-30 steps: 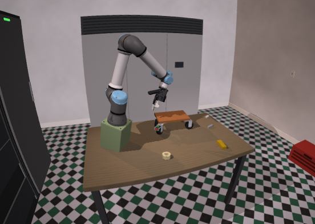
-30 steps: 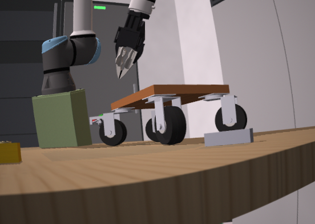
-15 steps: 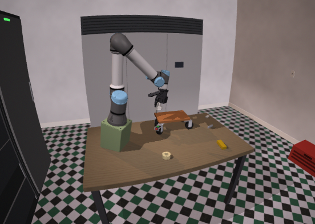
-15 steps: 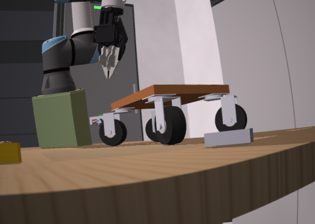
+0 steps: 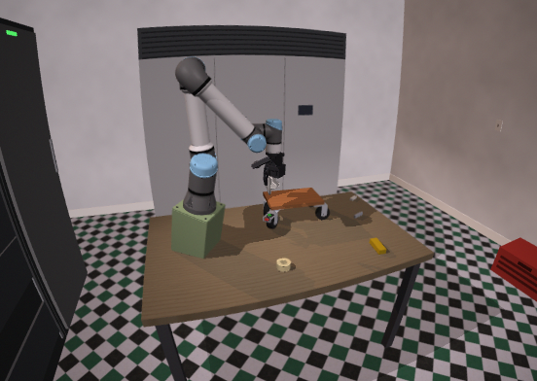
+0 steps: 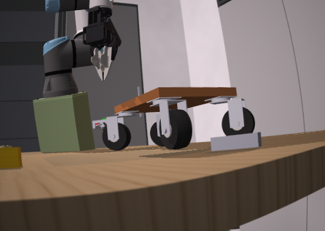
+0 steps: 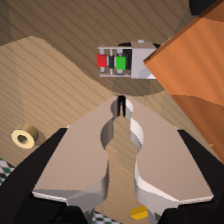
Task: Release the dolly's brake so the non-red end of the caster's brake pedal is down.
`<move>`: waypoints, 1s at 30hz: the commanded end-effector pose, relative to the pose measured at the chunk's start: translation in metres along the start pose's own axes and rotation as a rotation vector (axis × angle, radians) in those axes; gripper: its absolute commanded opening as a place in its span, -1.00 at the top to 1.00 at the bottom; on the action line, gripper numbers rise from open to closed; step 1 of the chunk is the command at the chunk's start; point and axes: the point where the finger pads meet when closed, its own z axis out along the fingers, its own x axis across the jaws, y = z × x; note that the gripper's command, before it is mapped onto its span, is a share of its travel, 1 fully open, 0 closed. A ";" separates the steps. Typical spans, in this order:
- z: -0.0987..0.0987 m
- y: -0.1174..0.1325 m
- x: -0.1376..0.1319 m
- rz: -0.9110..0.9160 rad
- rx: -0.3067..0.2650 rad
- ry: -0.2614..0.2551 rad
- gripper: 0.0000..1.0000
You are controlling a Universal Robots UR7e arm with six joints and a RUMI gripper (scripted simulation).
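- Arm (image 5: 229,112) showing pale grey tube links w/ dark grey joints and light-blue end caps.
- Black gripper (image 6: 103,75) body carrying two pale, tapered fingers.
- Dark grey foot sitting on green block base (image 5: 214,236).
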 end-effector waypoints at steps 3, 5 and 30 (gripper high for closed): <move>0.000 0.003 -0.002 0.005 -0.012 0.021 1.00; 0.000 0.003 -0.002 0.005 -0.012 0.021 1.00; 0.001 0.002 0.000 0.128 -0.011 0.022 1.00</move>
